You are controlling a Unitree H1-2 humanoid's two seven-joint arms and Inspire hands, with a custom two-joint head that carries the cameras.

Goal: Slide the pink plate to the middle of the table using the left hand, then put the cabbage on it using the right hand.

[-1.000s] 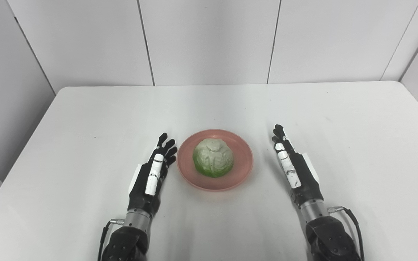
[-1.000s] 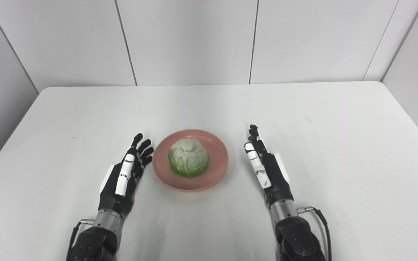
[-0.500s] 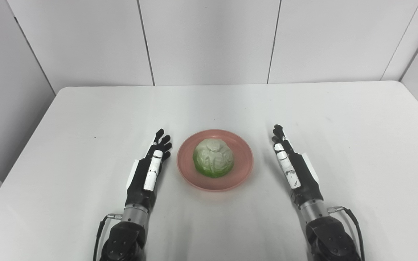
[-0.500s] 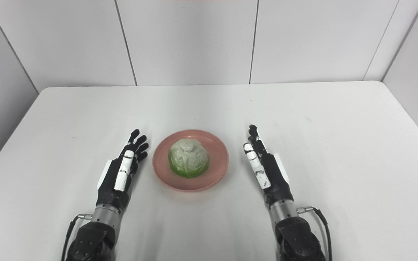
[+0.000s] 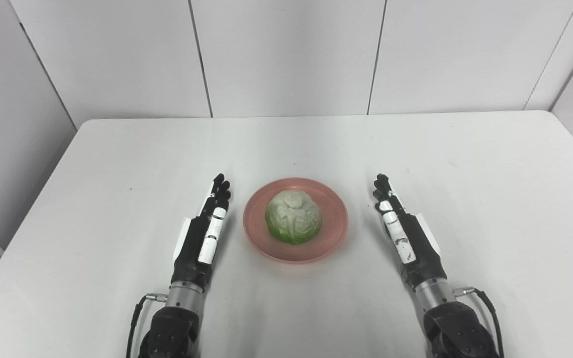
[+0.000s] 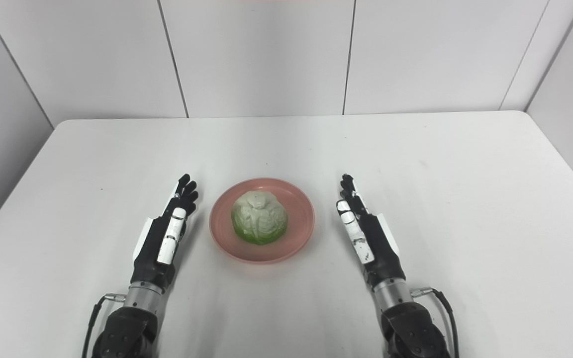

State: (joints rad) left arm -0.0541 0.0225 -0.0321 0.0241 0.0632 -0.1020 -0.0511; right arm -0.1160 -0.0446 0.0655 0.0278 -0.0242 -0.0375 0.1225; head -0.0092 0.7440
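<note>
The pink plate (image 5: 296, 220) sits near the middle of the white counter (image 5: 465, 164), a bit toward the near edge, and the cabbage (image 5: 293, 217) rests right on it, pale on top and green around its lower side, sitting roughly in the plate's centre with pink rim showing all the way round.

On one side, the left robot hand (image 5: 202, 233) lies low over the counter just beside the plate's left rim, apart from it, with a strip of white counter showing between them. Its fingers (image 5: 219, 186) are stretched out straight and pointing away toward the far wall, close together, holding nothing.

Over on the other side, the right robot hand (image 5: 406, 231) mirrors it, near the plate's right rim but clearly apart, a wider gap here than on the left. Its fingers (image 5: 381, 184) are extended too, edge-on to the camera, thumb side up, empty.

Both forearms come in from the bottom edge, a cable (image 5: 485, 303) looping off the right wrist and another cable (image 5: 135, 318) off the left. Grey panelled walls (image 5: 286, 54) stand behind the counter.
</note>
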